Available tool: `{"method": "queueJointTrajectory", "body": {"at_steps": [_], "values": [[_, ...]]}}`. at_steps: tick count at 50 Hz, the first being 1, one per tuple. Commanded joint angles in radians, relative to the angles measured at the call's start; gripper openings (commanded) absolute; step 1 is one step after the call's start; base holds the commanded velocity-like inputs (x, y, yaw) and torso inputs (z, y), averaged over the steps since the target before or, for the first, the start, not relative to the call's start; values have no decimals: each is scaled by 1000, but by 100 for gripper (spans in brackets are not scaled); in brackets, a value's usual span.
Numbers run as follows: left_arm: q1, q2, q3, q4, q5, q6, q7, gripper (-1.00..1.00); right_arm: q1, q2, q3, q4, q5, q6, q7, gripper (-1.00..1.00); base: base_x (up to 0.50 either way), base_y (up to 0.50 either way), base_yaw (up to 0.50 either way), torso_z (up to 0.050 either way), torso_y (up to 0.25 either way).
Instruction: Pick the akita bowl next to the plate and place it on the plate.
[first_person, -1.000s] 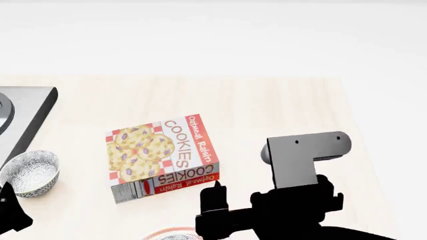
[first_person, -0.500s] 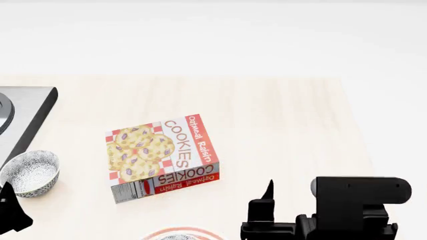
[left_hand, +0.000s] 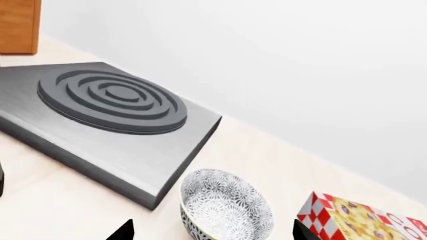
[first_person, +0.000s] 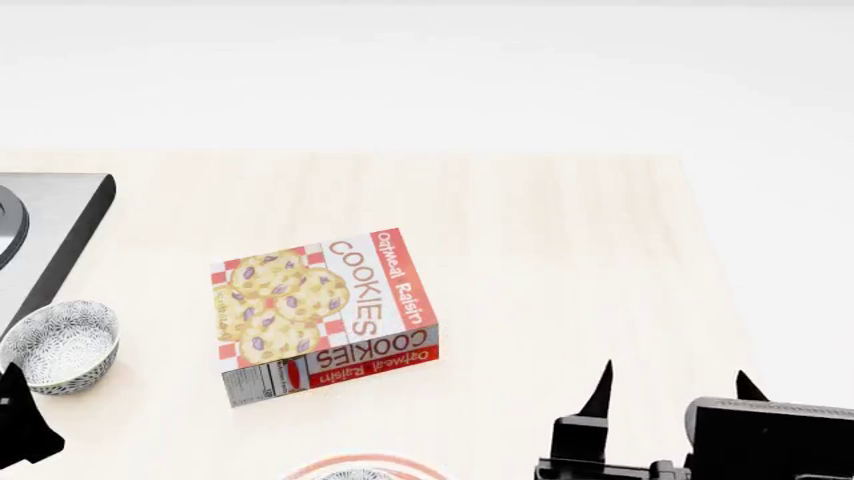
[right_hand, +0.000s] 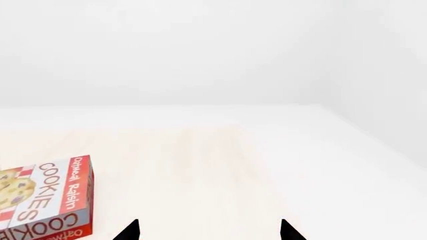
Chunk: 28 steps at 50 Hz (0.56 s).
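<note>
At the bottom edge of the head view lies the red-striped plate (first_person: 350, 464), only the far arc of its rim showing. A sliver of a speckled akita bowl (first_person: 355, 475) shows inside that rim. A second speckled bowl (first_person: 59, 345) (left_hand: 227, 207) stands at the left beside the stove. My left gripper (left_hand: 212, 234) (first_person: 19, 418) is open just short of this second bowl, which shows between its fingertips. My right gripper (first_person: 671, 385) (right_hand: 210, 231) is open over bare table at the lower right, holding nothing.
A cookie box (first_person: 324, 312) (right_hand: 43, 200) (left_hand: 363, 220) lies flat mid-table between the second bowl and my right gripper. A grey stove (first_person: 47, 235) (left_hand: 113, 125) sits at the far left, with a wooden block (left_hand: 17, 25) behind it. The table's right edge (first_person: 714, 290) runs beside my right gripper.
My right arm has drawn back and to the right, away from the plate, and now both its fingertips show apart. The left gripper, bowls and box have not moved.
</note>
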Motion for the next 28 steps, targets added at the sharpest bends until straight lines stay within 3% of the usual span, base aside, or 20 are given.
{"method": "queueJointTrajectory", "body": {"at_steps": [1, 28], "values": [[4, -1, 4, 5, 2, 10, 4, 100, -51, 27, 41, -32, -24, -43, 22, 100, 0, 0, 0, 0, 0], [15, -9, 6, 26, -3, 14, -4, 100, -145, 100, 202, -174, 67, -49, 113, 100, 0, 0, 0, 0, 0]]}}
